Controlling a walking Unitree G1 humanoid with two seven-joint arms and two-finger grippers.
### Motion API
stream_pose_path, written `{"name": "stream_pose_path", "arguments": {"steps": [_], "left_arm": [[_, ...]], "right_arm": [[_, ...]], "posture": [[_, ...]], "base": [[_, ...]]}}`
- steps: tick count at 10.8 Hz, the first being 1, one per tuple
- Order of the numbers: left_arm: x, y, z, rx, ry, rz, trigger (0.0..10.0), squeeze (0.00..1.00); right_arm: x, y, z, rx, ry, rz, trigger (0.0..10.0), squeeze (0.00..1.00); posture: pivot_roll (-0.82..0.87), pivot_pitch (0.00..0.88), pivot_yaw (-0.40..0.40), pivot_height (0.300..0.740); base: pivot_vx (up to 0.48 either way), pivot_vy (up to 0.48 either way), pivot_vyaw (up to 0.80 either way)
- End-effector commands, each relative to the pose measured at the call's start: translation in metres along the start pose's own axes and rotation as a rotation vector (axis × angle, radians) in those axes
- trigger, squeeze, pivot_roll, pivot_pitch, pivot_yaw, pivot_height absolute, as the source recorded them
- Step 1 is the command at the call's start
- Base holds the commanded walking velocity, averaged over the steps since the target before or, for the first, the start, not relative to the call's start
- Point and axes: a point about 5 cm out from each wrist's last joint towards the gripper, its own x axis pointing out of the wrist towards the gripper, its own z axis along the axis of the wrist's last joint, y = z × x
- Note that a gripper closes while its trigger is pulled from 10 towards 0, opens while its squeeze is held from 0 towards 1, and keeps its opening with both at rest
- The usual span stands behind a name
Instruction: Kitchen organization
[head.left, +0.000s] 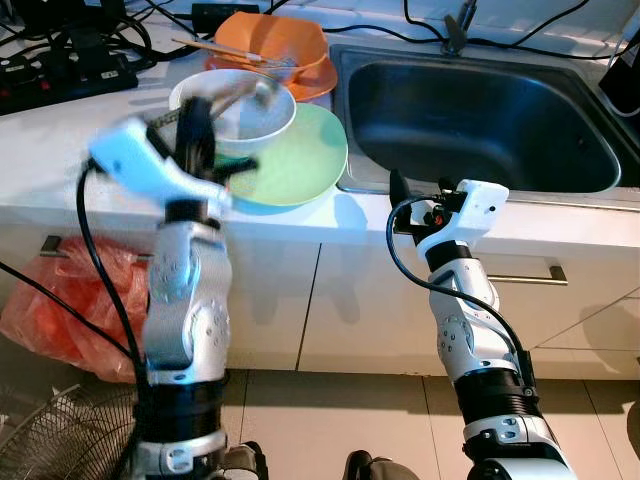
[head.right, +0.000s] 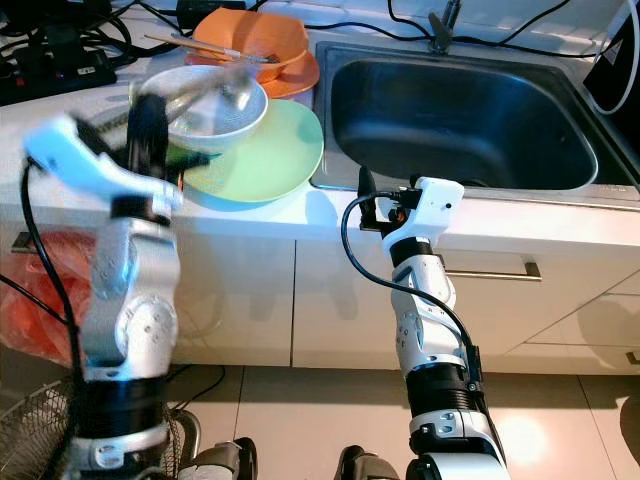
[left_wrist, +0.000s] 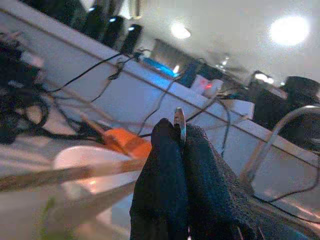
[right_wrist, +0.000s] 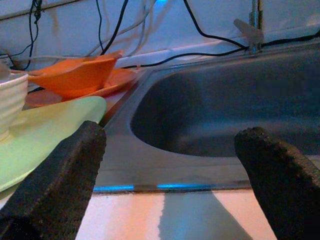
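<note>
- The sink takes up the upper right of the left eye view, dark and bare inside; we judge it the likely home for the dirty dishes, and anything dropped in from height could crack or bounce.
- Our left arm is raised at centre left and badly blurred, so it is swinging fast; the risk is that speed near stacked crockery knocks something off the counter edge.
- The green plate lies just left of the sink rim with its near edge close to the counter's front lip; a nudge from the arm could tip it to the floor.
- The white bowl stands on the green plate, so shifting either one moves both.
- The orange bowl sits on an orange plate at upper centre, behind the white bowl, with chopsticks across it that could roll off.
- Our right gripper hovers at the counter front below the sink rim, fingers spread wide and holding nothing; lifting carelessly, it could catch the counter lip.
- Our left gripper has its fingers pressed tight on a fork and a thin metal spoon, whose bowl end pokes above the tips; so slim a pinch could slip or twist during a fast swing, flinging them against the bowl.
</note>
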Motion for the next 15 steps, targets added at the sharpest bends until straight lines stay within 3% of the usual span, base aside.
{"name": "stream_pose_path", "arguments": {"steps": [1,8,15], "left_arm": [[0.001,-0.008,0.003,0.016,0.004,-0.053,10.0,0.00],[-0.008,-0.012,-0.024,0.150,0.183,-0.106,10.0,0.00],[-0.005,-0.008,-0.020,0.152,0.151,-0.080,10.0,0.00]], "right_arm": [[-0.003,-0.005,-0.006,0.012,0.034,-0.019,10.0,0.00],[-0.004,-0.003,-0.010,0.013,0.051,-0.009,10.0,0.00],[-0.003,-0.002,-0.009,0.015,0.051,-0.002,10.0,0.00]], "posture": [[0.11,0.139,-0.068,0.740],[0.11,0.147,-0.068,0.740],[0.11,0.146,-0.072,0.740]], "base": [[0.000,0.000,0.00],[0.000,0.000,0.00],[0.000,0.000,0.00]]}}
